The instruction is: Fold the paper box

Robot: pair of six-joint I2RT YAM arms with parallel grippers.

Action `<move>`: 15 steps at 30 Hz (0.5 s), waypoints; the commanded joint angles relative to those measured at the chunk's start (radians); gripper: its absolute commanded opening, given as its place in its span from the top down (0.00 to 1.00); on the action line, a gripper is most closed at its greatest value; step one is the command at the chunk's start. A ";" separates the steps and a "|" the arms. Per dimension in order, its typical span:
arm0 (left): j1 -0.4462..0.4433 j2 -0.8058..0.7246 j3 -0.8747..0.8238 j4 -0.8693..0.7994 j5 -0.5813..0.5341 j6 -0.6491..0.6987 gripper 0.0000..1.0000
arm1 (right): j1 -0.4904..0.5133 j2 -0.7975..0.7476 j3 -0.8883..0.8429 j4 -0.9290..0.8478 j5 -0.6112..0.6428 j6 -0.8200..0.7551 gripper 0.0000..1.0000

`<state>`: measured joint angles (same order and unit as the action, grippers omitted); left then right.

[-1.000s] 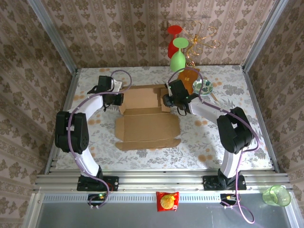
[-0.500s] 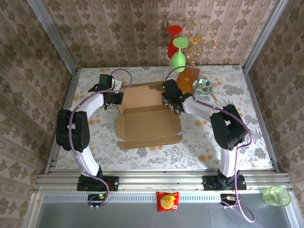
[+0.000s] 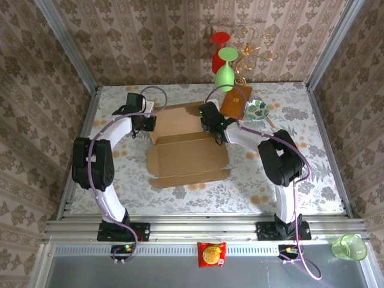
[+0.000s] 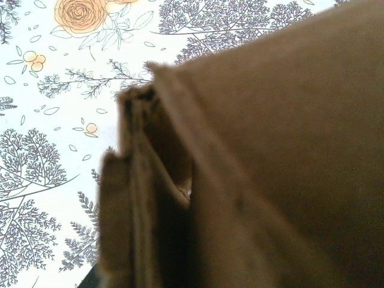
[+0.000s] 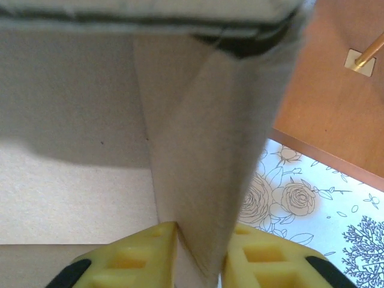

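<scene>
The paper box (image 3: 186, 147) lies at the middle of the tabletop (image 3: 300, 180), its wide near panel and front flap flat, its far part raised at the two side walls. Each far corner is attended by one arm, apparently so that both walls can be stood up and folded inward together while the sheet is pinned against sliding.

On the right wrist view a thin upright flap of the box is seen between the yellow fingers (image 5: 150, 255); the right jaws are still part open around it, just beside the orange-brown rack base (image 5: 324, 90). The left jaws are closed. In the left wrist view the doubled edge of the left wall (image 4: 150, 198) runs straight down toward them, so a grip on that wall is judged likely, though the pads themselves are not seen.

The left arm (image 3: 90, 162) is stretched far forward and bent inward at the wrist toward the box's far left corner. The right arm (image 3: 279, 159) is folded at the elbow and reached leftward, its wrist laid low over the far right corner.
</scene>
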<state>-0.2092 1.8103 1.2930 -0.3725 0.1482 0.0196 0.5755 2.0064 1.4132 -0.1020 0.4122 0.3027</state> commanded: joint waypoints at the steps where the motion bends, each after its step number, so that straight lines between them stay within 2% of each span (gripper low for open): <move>1: -0.037 0.038 0.025 -0.048 0.051 0.041 1.00 | 0.020 0.051 0.028 -0.016 -0.047 0.025 0.72; 4: -0.038 0.045 0.033 -0.051 0.052 0.040 1.00 | 0.017 0.065 0.051 -0.025 -0.045 0.024 0.74; 9: -0.038 0.050 0.037 -0.051 0.050 0.037 1.00 | 0.018 0.090 0.090 -0.055 -0.019 0.030 0.88; 12: -0.039 0.053 0.037 -0.054 0.041 0.028 1.00 | 0.024 0.104 0.129 -0.138 0.073 0.060 1.00; 15: -0.039 0.051 0.035 -0.057 0.024 0.011 1.00 | 0.038 0.136 0.216 -0.314 0.215 0.132 1.00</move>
<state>-0.2108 1.8336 1.3182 -0.3748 0.1383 0.0189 0.5800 2.0987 1.5658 -0.2504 0.5201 0.3656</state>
